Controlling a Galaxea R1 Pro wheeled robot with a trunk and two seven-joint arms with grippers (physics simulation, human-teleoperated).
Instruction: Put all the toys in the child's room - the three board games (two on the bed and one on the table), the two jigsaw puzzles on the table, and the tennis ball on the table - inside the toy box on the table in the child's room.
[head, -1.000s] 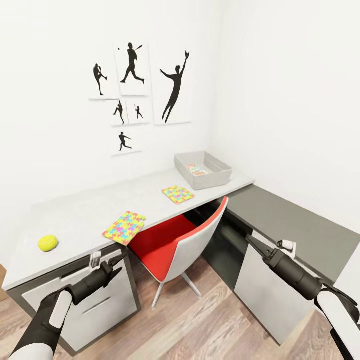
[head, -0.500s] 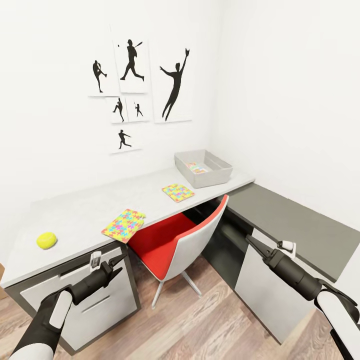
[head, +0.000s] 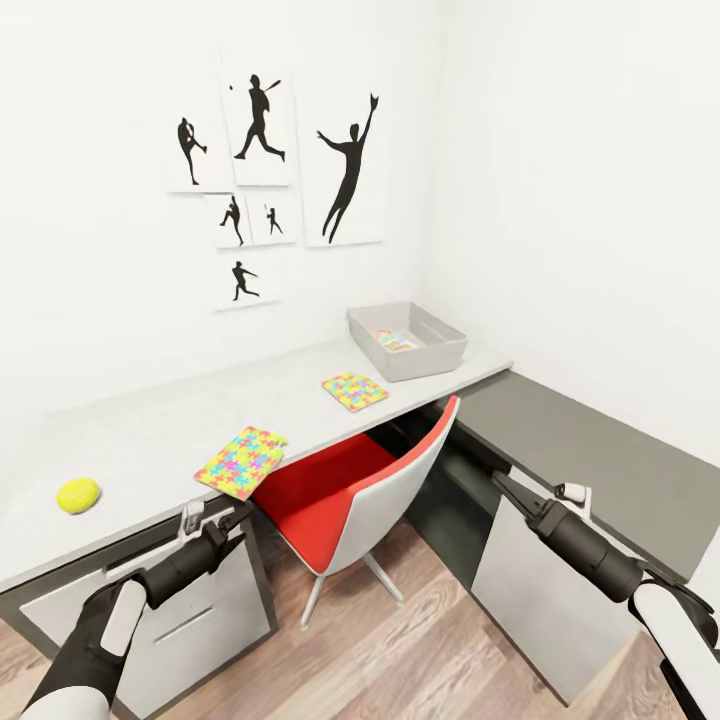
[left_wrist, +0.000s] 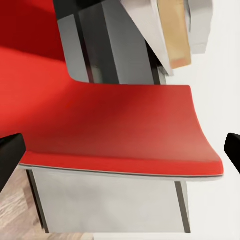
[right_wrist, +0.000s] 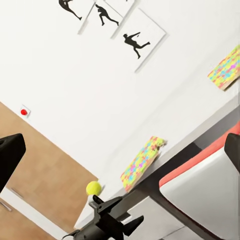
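The toy box (head: 440, 352) stands at the far right end of the table (head: 150, 430), with a board game (head: 393, 340) lying inside it. One jigsaw puzzle (head: 241, 462) overhangs the table's front edge; the other jigsaw puzzle (head: 354, 390) lies nearer the box. At the left end rests the tennis ball (head: 78, 494). My left gripper (head: 225, 520) hangs open and empty below the desk front, apart from everything. The right gripper (head: 505, 487) is open too, low beside the dark cabinet. In the right wrist view I see the ball (right_wrist: 93, 188) and both puzzles (right_wrist: 142, 163) (right_wrist: 226, 68). The bed is out of view.
A red-and-white chair (head: 350, 490) is pushed partly under the desk between my arms; its red seat (left_wrist: 115, 125) lies ahead of the left gripper. A lower dark-grey cabinet (head: 580, 450) runs along the right wall. Desk drawers (head: 190, 620) sit below the ball. The floor is wood.
The whole picture has shifted: the camera moved, so the ball and the near puzzle sit further left and lower. Both arms keep the same pose, grippers still open.
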